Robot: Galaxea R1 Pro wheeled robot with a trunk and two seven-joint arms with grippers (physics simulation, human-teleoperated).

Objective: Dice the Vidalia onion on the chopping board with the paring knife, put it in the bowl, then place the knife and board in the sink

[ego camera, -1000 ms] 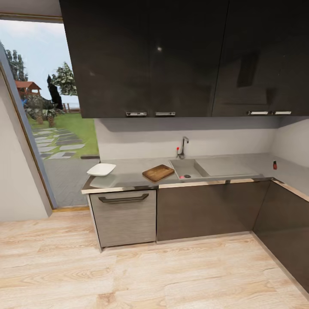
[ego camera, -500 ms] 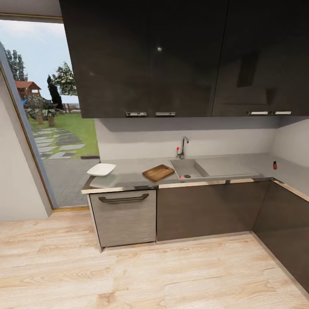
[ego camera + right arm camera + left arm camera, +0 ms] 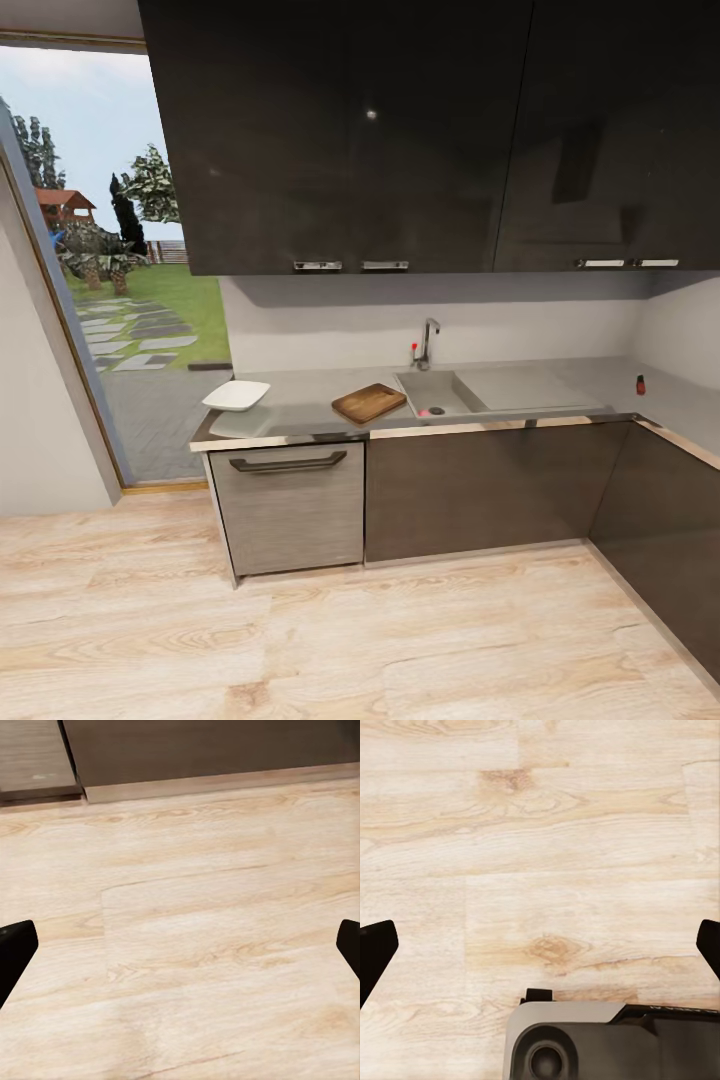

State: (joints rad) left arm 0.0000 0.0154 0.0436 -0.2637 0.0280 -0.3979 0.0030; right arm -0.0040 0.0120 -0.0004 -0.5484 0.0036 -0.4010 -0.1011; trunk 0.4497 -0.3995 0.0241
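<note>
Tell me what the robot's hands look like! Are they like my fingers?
Not much like yours. Each gripper has two black fingers with slanted, wedge-shaped tips. On the left gripper one fingertip pokes in at each side of the wrist view, above a dark grey rounded housing with a round socket. The right gripper has the same black fingertips. No cables or clear markings show.

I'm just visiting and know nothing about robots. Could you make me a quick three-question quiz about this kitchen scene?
1. True or false: the chopping board lies inside the sink.
2. What is the small pink thing in the sink? A) onion B) cup C) sponge
3. Fill in: the white bowl sits on the ____.

Key: 1 false, the board lies on the countertop beside the sink; 2 A, the onion; 3 countertop.
</note>
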